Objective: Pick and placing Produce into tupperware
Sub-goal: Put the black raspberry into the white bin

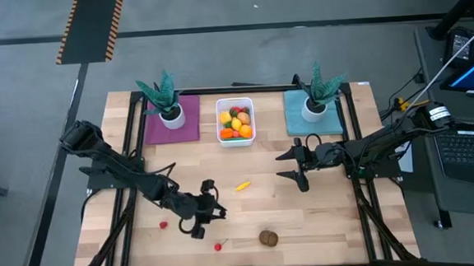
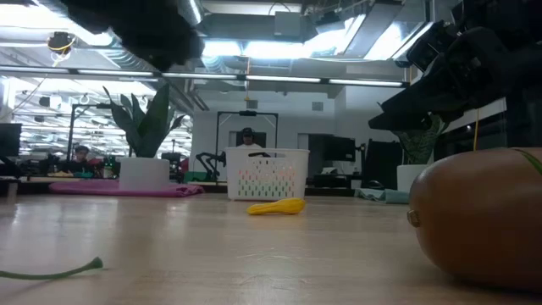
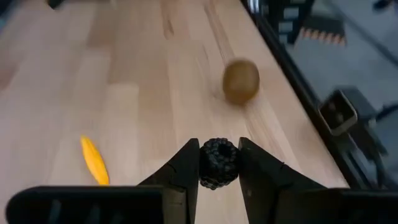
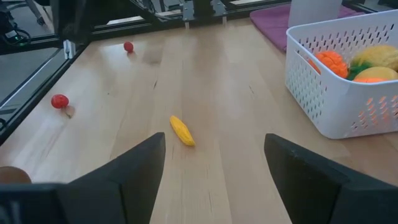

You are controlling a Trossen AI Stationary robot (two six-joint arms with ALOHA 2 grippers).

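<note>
My left gripper (image 1: 211, 211) is over the near middle of the table, shut on a small black bumpy berry (image 3: 219, 163). A brown kiwi (image 1: 268, 237) (image 3: 240, 79) lies ahead of it near the table's near edge. A yellow piece of produce (image 1: 243, 185) (image 4: 182, 131) lies at mid-table. Two small red fruits (image 1: 163, 224) (image 1: 218, 246) rest on the wood. The white tub (image 1: 236, 139) (image 4: 336, 106) stands at the far middle, holding orange, yellow and red produce. My right gripper (image 1: 292, 164) hovers open to the right of the yellow piece. My left gripper pinches the black berry (image 3: 219, 163) between its two fingertips (image 3: 186, 168), one on each side. The fingers slant down toward the table's near right. In the low view no finger reaches the tabletop, so the berry seems held clear of the wood.
Two teal spiky plants in white pots stand on a purple mat (image 1: 173, 129) and a teal mat (image 1: 312, 122) on either side of the tub. A thin green stem (image 2: 51, 273) lies on the near wood. Black frame rails (image 1: 355, 142) run along the table's sides.
</note>
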